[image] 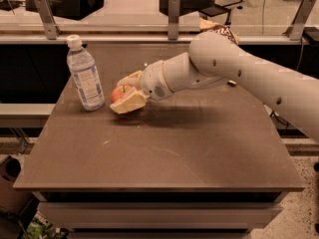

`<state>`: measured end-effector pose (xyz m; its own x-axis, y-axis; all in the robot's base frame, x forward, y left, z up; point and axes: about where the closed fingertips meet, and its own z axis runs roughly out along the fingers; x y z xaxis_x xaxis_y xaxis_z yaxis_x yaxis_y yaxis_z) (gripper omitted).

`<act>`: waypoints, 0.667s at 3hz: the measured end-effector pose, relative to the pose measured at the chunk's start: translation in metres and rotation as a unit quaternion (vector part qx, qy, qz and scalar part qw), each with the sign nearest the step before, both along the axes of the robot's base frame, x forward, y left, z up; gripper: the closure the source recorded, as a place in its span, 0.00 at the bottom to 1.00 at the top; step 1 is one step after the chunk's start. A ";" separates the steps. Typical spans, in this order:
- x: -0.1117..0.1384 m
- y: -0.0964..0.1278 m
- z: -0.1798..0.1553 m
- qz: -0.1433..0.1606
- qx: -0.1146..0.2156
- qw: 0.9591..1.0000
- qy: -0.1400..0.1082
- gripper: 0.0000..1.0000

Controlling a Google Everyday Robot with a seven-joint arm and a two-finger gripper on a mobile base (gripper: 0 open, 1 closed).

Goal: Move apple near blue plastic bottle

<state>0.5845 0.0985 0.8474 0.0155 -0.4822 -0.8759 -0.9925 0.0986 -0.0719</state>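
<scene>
The blue plastic bottle [84, 74], clear with a white cap and pale label, stands upright at the table's back left. The red-orange apple [118, 92] sits on the table just right of the bottle, a small gap between them. My gripper [126, 92] reaches in from the right and its pale fingers [129, 102] are opening around the apple, one behind it and one in front. Most of the apple is hidden by the fingers.
The brown table [164, 153] spreads out in front and to the right. A brown and yellow chip bag [217, 28] is partly hidden behind my arm at the back. A rail with metal posts [173, 11] runs behind the table.
</scene>
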 end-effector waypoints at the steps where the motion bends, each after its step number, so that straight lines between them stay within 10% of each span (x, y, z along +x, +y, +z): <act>1: 0.000 0.000 0.000 0.000 0.000 1.000 0.000 0.12; 2: -0.001 0.002 0.000 0.002 0.000 1.000 0.000 0.00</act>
